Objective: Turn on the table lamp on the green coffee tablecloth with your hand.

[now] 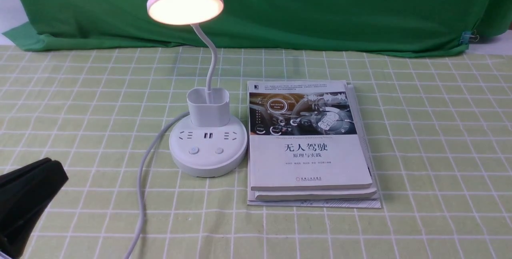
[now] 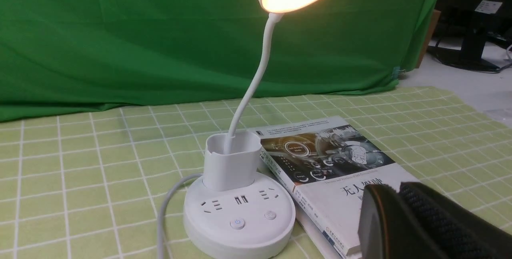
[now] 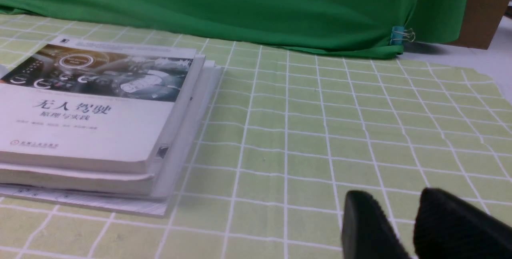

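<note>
The white table lamp (image 1: 208, 139) stands on the pale green gridded tablecloth (image 1: 420, 139), left of centre. Its round disc head (image 1: 185, 5) glows warm white. Two buttons (image 1: 194, 151) sit on the front of the round base, and the left one shows a faint blue light in the left wrist view (image 2: 237, 223). A white cord (image 1: 141, 195) runs from the base toward the front edge. My left gripper (image 1: 52, 167) is shut and empty at the front left, well apart from the lamp. It also shows in the left wrist view (image 2: 394, 193). My right gripper (image 3: 396, 201) is open and empty above bare cloth.
A stack of white books (image 1: 308, 143) lies right beside the lamp base, and also shows in the right wrist view (image 3: 100, 111). A plain dark green cloth (image 1: 320, 7) hangs along the back. A binder clip (image 1: 468, 37) holds it at the right.
</note>
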You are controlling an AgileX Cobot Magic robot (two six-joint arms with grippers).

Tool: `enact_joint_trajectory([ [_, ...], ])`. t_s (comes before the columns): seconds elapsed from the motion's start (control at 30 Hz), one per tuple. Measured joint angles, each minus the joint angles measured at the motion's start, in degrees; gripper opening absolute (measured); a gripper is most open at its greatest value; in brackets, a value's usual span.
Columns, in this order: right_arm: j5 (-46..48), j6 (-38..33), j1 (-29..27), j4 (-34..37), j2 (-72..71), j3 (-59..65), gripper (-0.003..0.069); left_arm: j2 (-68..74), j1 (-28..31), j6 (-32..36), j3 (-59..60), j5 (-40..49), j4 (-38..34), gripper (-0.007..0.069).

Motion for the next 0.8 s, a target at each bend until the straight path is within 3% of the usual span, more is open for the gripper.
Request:
enact_joint_trajectory([
  [0.27,0.00,0.00,0.00,0.00,0.00,0.00,0.0245,0.00,0.00,0.29,0.01,0.02,0.48,0.0024],
  [0.43,0.00,0.00,0.00,0.00,0.00,0.00,0.0245,-0.24,0.16,6.79,0.46,-4.85,3.43,0.0024],
  [0.6,0.00,0.00,0.00,0.00,0.00,0.00,0.0245,-1.40,5.36,16.67,4.28,-10.00,3.43,0.0024],
  [0.8,0.00,0.00,0.00,0.00,0.00,0.00,0.0245,-5.23,16.46,18.39,11.13,-8.81,2.55,0.0024],
])
